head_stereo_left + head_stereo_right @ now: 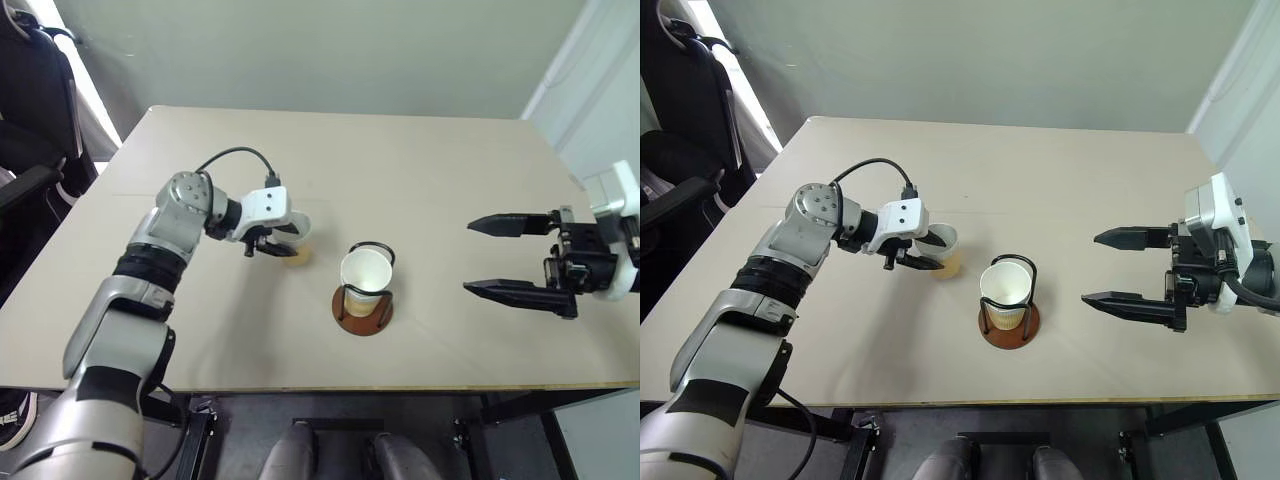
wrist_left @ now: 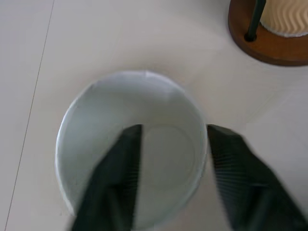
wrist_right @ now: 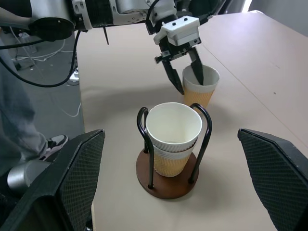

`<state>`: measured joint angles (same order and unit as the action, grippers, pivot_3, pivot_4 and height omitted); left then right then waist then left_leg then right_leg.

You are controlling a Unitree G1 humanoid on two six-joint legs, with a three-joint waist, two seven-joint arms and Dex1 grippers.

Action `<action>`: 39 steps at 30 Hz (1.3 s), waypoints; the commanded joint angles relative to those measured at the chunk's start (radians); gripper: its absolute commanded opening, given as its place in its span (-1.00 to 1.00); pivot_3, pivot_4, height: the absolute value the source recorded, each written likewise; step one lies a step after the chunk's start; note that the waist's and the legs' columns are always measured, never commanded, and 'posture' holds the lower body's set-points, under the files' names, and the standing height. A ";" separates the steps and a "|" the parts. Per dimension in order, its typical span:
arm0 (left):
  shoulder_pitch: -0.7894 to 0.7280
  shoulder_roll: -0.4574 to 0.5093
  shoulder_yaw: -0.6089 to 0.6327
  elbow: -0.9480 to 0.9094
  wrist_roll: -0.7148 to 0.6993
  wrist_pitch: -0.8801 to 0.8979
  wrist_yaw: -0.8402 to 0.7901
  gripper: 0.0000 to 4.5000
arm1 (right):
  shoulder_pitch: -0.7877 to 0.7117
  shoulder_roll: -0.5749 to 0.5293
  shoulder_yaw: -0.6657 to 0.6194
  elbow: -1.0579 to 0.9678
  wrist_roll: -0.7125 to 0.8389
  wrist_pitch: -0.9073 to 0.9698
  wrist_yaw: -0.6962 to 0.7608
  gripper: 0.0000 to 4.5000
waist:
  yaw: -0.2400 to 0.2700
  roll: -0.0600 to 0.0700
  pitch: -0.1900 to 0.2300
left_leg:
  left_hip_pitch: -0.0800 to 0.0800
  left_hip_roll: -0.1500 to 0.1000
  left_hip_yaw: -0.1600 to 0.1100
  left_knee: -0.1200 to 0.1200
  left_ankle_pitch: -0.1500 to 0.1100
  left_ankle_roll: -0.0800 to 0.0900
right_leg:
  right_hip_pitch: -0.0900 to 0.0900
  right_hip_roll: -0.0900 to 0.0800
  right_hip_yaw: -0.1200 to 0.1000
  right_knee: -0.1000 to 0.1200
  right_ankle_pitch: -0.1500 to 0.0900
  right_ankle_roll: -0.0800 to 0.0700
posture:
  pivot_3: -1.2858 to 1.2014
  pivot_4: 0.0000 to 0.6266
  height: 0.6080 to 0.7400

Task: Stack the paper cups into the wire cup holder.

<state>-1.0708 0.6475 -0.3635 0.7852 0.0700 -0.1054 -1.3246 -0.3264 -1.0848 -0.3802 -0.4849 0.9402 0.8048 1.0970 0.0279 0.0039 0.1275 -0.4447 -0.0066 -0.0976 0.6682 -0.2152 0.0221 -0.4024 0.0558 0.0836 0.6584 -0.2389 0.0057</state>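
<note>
I count three tan-yellow tapered paper cups with white insides. Two sit nested, upright, inside the wire cup holder (image 3: 171, 159), a round reddish-brown disc base with thin black wire loops, standing on the pale beige worktop (image 1: 420, 180). The nested pair (image 3: 173, 137) reads as a single cup from my head views; the right wrist view shows the second rim just under the first. The third cup, the loose paper cup (image 3: 200, 89), stands upright on the worktop just beside the holder, on the robot's left of it.

My left gripper (image 3: 184, 76) straddles that loose cup's wall: in the left wrist view one of its black fingers (image 2: 118, 178) is inside the cup and the other lies outside the rim. I cannot tell whether they are already pinching the wall. The cup looks empty inside.

My right gripper (image 1: 500, 258) hovers well apart from the holder, on the robot's right, its fingers spread wide with nothing between them.
</note>
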 commanded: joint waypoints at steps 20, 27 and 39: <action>-0.199 0.191 -0.074 -0.659 -0.704 0.354 -0.290 -0.99 | 0.022 -0.031 -0.062 -0.006 -0.011 -0.048 0.000 1.00 | -0.006 0.000 0.000 | -0.005 0.000 0.002 0.004 -0.001 0.003 | -0.004 -0.001 0.000 -0.001 0.002 0.003 | 0.03 -0.52 1.00; -0.197 0.205 -0.240 -0.596 -0.625 0.155 -0.290 -0.99 | 0.049 -0.029 -0.086 -0.024 -0.007 -0.046 -0.007 1.00 | -0.002 0.000 0.000 | 0.000 0.000 0.002 0.006 -0.001 0.004 | 0.002 -0.002 0.000 -0.001 0.002 0.002 | 0.03 -0.52 1.00; -0.177 0.177 -0.267 -0.577 -0.573 0.088 -0.290 -0.91 | 0.085 -0.032 -0.121 -0.054 0.012 -0.033 -0.028 1.00 | -0.002 0.000 0.000 | -0.002 0.000 0.003 0.005 -0.002 0.004 | 0.000 -0.002 0.000 -0.002 0.002 0.002 | 0.03 -0.52 1.00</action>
<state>-1.2448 0.8343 -0.6455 0.1983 -0.5184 0.0071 -1.5823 -0.2354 -1.1018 -0.4567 -0.5187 0.9374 0.7729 1.0785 0.0258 0.0043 0.1277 -0.4470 -0.0070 -0.0950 0.6730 -0.2171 0.0263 -0.4020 0.0535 0.0837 0.6560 -0.2370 0.0082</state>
